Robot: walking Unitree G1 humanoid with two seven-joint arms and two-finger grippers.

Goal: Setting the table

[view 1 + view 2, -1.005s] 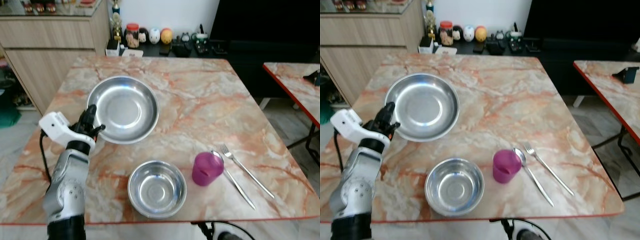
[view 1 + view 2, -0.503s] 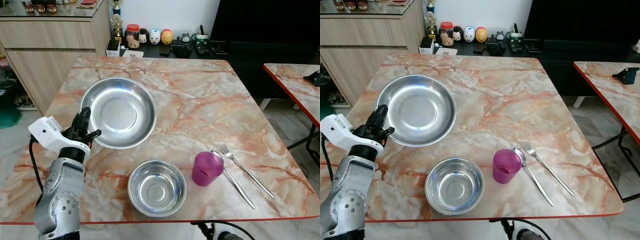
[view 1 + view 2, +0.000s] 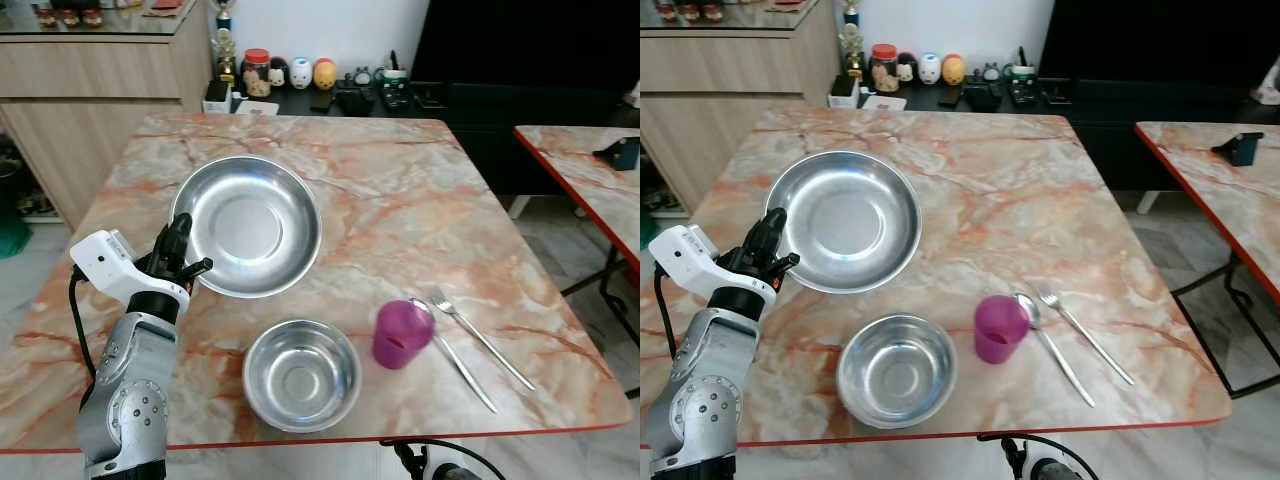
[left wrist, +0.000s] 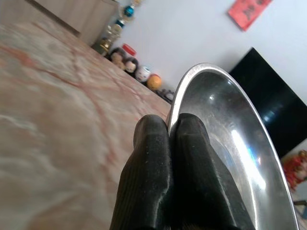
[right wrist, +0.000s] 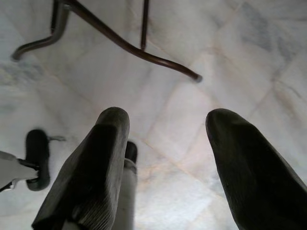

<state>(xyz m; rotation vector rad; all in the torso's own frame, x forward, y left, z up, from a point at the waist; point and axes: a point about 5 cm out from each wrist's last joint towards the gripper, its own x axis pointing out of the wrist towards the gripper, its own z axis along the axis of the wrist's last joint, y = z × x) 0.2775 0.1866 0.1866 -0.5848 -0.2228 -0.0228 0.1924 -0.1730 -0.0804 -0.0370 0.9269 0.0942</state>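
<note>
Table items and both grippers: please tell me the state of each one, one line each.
Large steel plate: empty, rim pinched by left gripper.
Small steel bowl: empty, upright.
Purple cup: upright.
Spoon and fork: lying flat beside cup.
Right gripper: open, over the floor.

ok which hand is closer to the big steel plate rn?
Left. The left hand is clamped on the big steel plate at its near-left rim; the right hand hangs open over the floor, away from the table.

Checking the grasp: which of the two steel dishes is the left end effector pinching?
The wide shallow plate, gripped at its near-left rim by the left end effector. The smaller, deeper bowl sits untouched at the table's front edge.
</note>
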